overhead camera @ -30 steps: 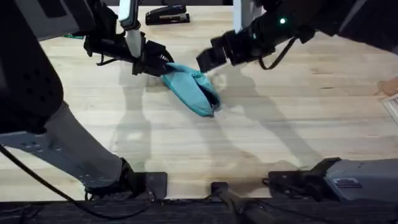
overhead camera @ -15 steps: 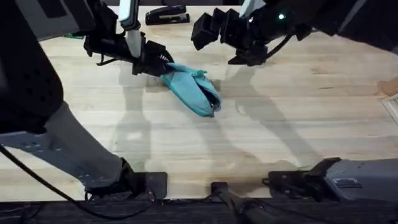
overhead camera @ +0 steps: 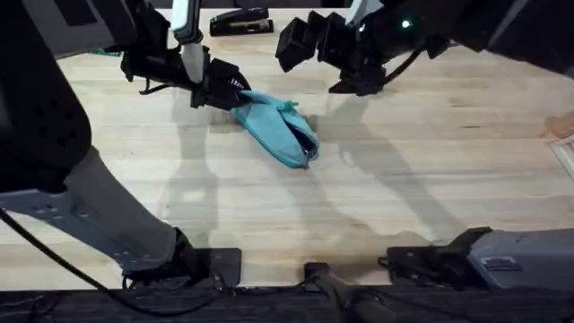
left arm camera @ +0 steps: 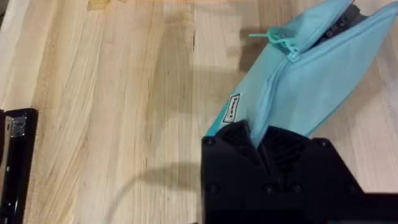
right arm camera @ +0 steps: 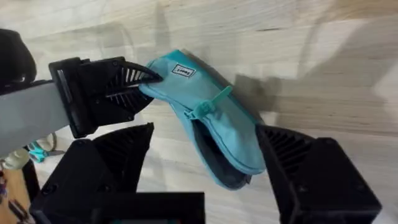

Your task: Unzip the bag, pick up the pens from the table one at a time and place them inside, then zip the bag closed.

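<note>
The teal bag (overhead camera: pixel 278 132) lies slanted on the table (overhead camera: pixel 404 179), its zipper partly open and dark lining (right arm camera: pixel 219 163) showing. My left gripper (overhead camera: pixel 226 91) is shut on the bag's far-left end, and its black fingers (left arm camera: pixel 231 138) pinch the fabric beside the small label. A teal zipper pull (left arm camera: pixel 273 36) sticks out near the opening. My right gripper (overhead camera: pixel 301 43) hangs open above and behind the bag, touching nothing, with the bag (right arm camera: pixel 211 121) showing between its spread fingers (right arm camera: pixel 311 180). The pens are out of view.
A black stapler (overhead camera: pixel 240 21) lies at the table's far edge behind the left gripper, also seen as stapler (left arm camera: pixel 12 162). A small teal object (overhead camera: pixel 108 52) sits at the far left. Bare wood stretches in front of and to the right of the bag.
The right gripper has turned above the bag, then held still for the last half second. Left gripper and bag have not moved.
</note>
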`<state>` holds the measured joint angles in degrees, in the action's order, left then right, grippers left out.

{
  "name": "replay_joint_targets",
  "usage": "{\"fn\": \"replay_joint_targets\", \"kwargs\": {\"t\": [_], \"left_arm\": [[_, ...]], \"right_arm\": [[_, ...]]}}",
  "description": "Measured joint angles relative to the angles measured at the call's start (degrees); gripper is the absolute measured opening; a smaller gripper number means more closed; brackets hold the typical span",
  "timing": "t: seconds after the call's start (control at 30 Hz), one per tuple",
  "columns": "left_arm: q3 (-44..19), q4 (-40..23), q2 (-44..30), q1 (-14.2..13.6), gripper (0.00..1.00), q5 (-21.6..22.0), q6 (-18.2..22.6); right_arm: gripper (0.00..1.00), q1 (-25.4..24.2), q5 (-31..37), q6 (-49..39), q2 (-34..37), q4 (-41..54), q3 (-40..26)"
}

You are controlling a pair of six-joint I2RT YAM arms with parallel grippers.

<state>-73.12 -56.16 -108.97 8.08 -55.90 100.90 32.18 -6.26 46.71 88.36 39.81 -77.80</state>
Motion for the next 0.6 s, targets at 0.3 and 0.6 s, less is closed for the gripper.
{"fn": "replay_joint_targets", "kwargs": {"t": [0.3,0.6], "left_arm": [[0.00,0.11,0.00,0.00,0.042,-0.01,0.00],[0.00,0.22,0.00,0.00,0.042,0.00,0.00]], "right_arm": [[0.998,0.00,0.00,-0.98,0.00,0.66,0.00],[0.997,0.18,-0.15,-1.74,1.48,0.67,0.00]]}}
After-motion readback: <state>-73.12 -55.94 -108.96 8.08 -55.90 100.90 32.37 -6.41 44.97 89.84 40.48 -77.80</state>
